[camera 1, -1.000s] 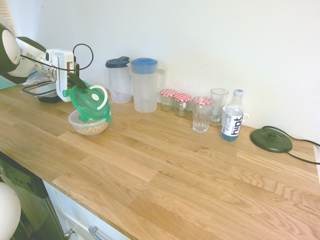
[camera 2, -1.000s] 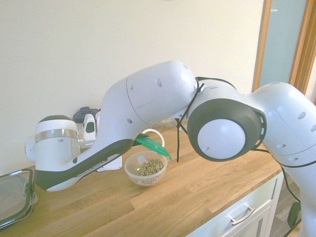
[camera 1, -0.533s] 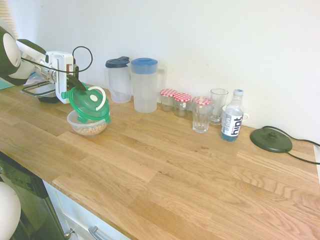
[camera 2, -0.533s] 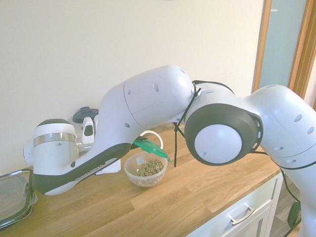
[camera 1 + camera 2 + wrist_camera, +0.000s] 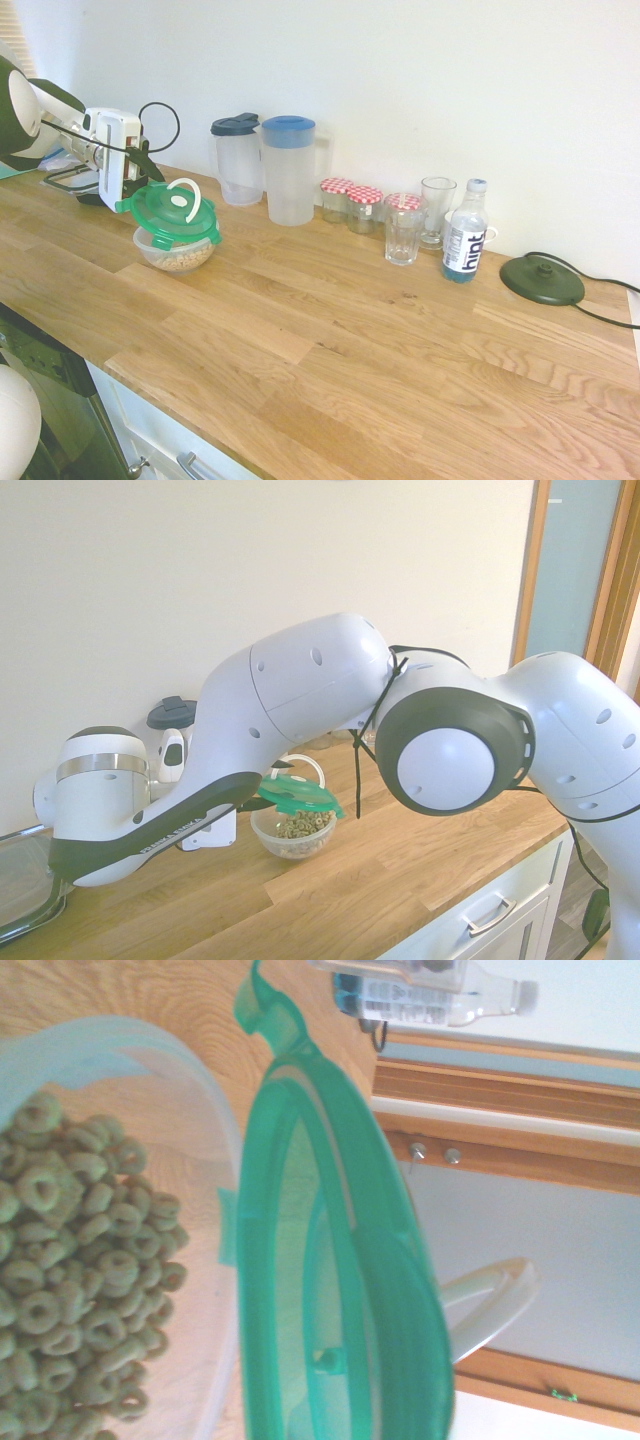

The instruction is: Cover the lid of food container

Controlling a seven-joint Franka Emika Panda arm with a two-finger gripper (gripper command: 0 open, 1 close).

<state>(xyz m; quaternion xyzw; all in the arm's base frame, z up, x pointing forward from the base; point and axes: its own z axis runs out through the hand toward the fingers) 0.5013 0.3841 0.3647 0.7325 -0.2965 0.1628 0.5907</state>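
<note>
The green lid lies slightly tilted on top of the food container, a small clear bowl of cereal rings, at the left of the wooden counter. Its white loop stands up. My gripper is just behind the lid's rear edge, close above it; I cannot tell if it touches the lid. In the second exterior view the lid caps the bowl unevenly, and the arm hides the gripper. The wrist view shows the lid edge-on beside the open bowl of cereal.
A rectangular clear box sits behind the gripper. Along the wall stand two jugs, red-topped jars, glasses, a water bottle and a black disc with a cord. The counter's front edge runs nearby.
The lid has dropped from a steep tilt to nearly flat on the bowl. The gripper has opened and barely moved.
</note>
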